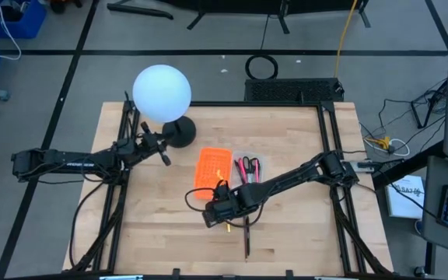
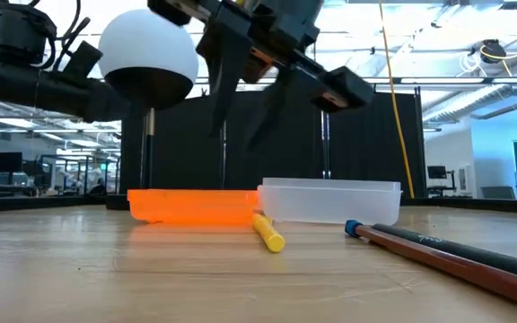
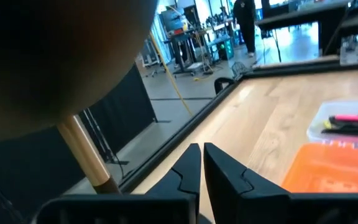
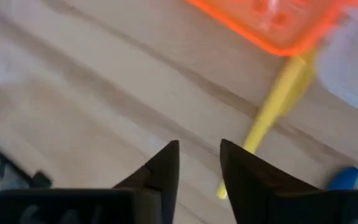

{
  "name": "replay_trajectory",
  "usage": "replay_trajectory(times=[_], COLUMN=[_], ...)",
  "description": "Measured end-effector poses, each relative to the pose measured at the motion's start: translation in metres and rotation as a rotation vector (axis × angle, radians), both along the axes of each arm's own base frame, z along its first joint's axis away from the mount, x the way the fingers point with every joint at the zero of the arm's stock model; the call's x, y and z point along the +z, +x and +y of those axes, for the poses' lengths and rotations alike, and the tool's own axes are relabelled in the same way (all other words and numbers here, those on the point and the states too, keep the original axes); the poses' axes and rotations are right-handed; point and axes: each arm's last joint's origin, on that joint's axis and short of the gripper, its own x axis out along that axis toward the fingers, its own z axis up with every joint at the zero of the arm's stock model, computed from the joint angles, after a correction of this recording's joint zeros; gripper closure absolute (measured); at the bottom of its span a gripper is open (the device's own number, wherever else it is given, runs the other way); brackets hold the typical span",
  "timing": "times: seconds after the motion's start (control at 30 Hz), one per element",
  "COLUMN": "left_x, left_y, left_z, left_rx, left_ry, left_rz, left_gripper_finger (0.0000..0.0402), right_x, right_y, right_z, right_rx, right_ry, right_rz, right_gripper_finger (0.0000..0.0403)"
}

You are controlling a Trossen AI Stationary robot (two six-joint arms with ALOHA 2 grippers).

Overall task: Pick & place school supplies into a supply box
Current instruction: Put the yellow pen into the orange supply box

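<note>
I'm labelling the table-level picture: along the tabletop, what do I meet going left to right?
Orange tray → yellow pen → clear box → dark pencil with a blue tip.

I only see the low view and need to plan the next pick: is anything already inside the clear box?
Observer: Yes, the clear box holds a pink pen and some dark items.
Operator: Does the right tool hold the yellow pen?
Observer: No, the right tool is open and empty; the yellow pen lies on the table ahead of it.
Operator: And the left arm?
Observer: The left tool sits shut beside the lamp base.
</note>
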Motion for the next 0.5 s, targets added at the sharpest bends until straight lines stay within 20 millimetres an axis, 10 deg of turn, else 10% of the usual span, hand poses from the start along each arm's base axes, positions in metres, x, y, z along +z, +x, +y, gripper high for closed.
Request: replay_trajectory(times=[0.5], left_x=[0.003], left_y=[0.0], left_z=[0.0], left_rx=[0.008], left_ry=[0.004], left_rz=[-0.038], left_gripper_finger=[0.0368], right_x=[-0.046], right_y=[-0.003], right_z=[0.015], right_rx=[-0.193], right_ry=[0.063], right_rz=[0.112], right_gripper_finger=[0.0276])
